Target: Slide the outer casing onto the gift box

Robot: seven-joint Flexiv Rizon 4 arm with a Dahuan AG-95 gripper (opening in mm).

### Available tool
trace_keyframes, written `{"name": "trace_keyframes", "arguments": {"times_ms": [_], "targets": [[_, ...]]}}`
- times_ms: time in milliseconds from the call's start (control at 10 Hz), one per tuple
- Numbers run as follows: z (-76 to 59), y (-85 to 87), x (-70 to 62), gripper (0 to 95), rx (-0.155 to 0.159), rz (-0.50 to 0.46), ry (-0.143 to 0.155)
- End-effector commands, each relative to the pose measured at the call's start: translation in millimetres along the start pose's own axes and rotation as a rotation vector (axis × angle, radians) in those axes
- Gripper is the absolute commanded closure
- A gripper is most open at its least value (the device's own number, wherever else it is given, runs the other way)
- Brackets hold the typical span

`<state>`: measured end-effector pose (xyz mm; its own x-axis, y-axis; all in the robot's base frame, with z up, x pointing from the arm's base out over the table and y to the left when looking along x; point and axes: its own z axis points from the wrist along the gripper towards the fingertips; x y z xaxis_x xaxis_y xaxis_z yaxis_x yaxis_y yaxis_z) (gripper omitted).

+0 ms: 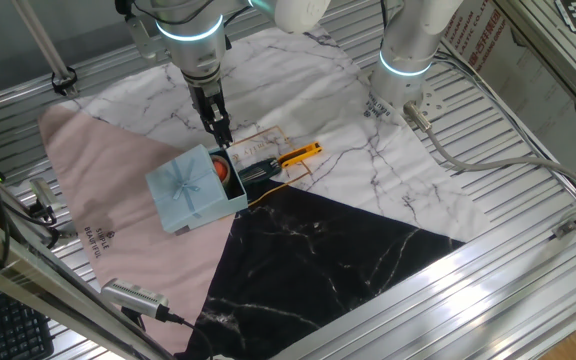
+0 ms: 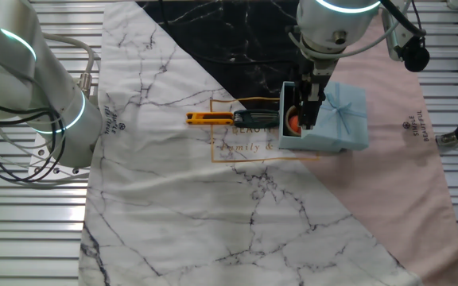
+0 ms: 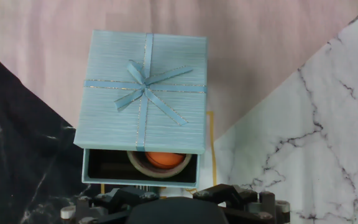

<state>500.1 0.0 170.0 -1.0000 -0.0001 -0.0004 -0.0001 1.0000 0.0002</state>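
Observation:
The pale blue outer casing (image 1: 188, 188) with its ribbon bow lies on the cloth and covers most of the gift box. It also shows in the other fixed view (image 2: 345, 116) and the hand view (image 3: 145, 87). The gift box (image 3: 140, 171) sticks out a short way from the casing's open end, showing its pale blue rim and the orange-red round piece (image 3: 161, 160). My gripper (image 1: 222, 140) stands at that exposed end (image 2: 290, 121), fingers close together and holding nothing. In the hand view only the gripper's dark base shows at the bottom edge.
A black tool with a yellow-orange handle (image 1: 290, 156) lies just beyond the box's exposed end, also seen in the other fixed view (image 2: 213, 119). A second white arm (image 1: 408, 50) stands at the table's back. The cloth has pink, white marble and black sections.

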Motion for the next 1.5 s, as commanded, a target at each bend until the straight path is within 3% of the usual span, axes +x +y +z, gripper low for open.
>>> {"name": "trace_keyframes", "arguments": {"times_ms": [100, 200, 1500], "targets": [[0.0, 0.0, 0.1, 0.0, 0.000, 0.000, 0.000], [-0.4, 0.1, 0.2, 95.0, 0.025, 0.170, -0.048], [-1.9, 0.8, 0.8, 95.0, 0.013, 0.177, -0.053]]}}
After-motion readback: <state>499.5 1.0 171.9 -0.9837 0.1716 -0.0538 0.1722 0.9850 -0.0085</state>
